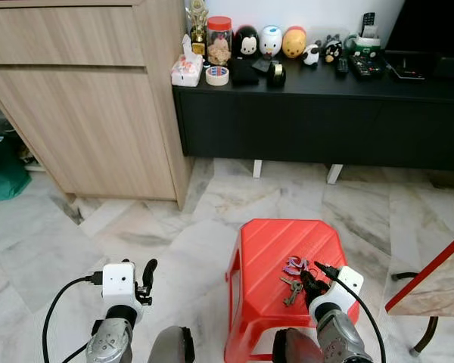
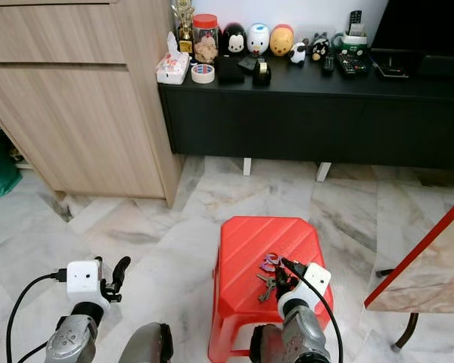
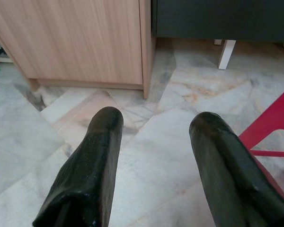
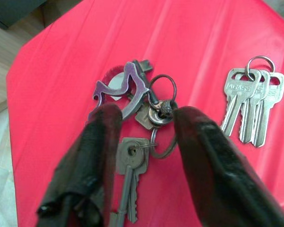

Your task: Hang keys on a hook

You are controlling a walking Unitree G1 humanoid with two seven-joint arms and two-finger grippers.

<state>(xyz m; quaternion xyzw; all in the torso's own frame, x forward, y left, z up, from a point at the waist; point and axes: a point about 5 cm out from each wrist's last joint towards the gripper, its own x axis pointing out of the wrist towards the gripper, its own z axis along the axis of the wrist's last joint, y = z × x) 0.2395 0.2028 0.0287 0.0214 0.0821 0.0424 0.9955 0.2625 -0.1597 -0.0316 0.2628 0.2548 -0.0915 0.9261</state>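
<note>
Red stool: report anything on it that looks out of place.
Two key bunches lie on the red stool rather than on any hook: one with a purple clip between the open right pincer fingers, and a silver set apart beside it. Nothing looks damaged.

A home living room: marble floor (image 1: 212,219) underfoot, a wooden cabinet (image 1: 83,98) beside a low black console (image 1: 318,113) cluttered with toy figures (image 1: 270,41), a snack jar (image 1: 219,39), tape (image 1: 217,75) and remotes (image 1: 363,66), and a red plastic stool (image 1: 268,249).
</note>
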